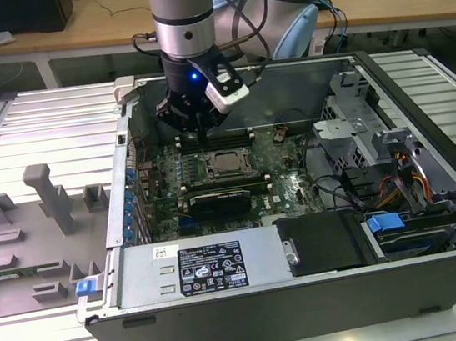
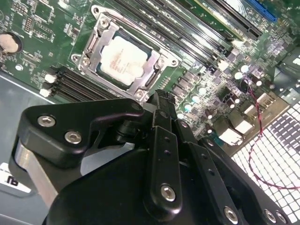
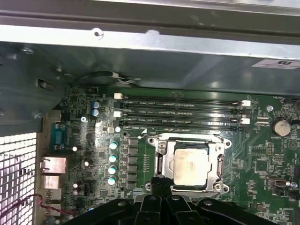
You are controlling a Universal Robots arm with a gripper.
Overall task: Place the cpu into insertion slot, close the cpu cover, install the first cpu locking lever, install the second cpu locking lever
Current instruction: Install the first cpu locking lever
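Note:
The cpu (image 1: 229, 162) (image 2: 123, 58) (image 3: 191, 166) lies flat in the insertion slot (image 1: 230, 173) of the green motherboard, its pale metal top showing. The cpu cover (image 2: 154, 71) (image 3: 213, 161) lies down around it, its square window framing the chip. My gripper (image 1: 197, 129) (image 2: 160, 99) (image 3: 161, 183) hangs a little above the board beside the socket, over the edge nearest the rear ports. Its black fingers are shut together with nothing between them. The locking levers seem to lie flat along the socket's sides.
Long memory slots (image 3: 180, 112) run beside the socket. A black module (image 1: 225, 198) sits in front of it, and a power supply (image 1: 199, 267) fills the case's near side. Drive bays and cables (image 1: 397, 173) are at the exterior view's right, a grey fixture (image 1: 47, 198) at its left.

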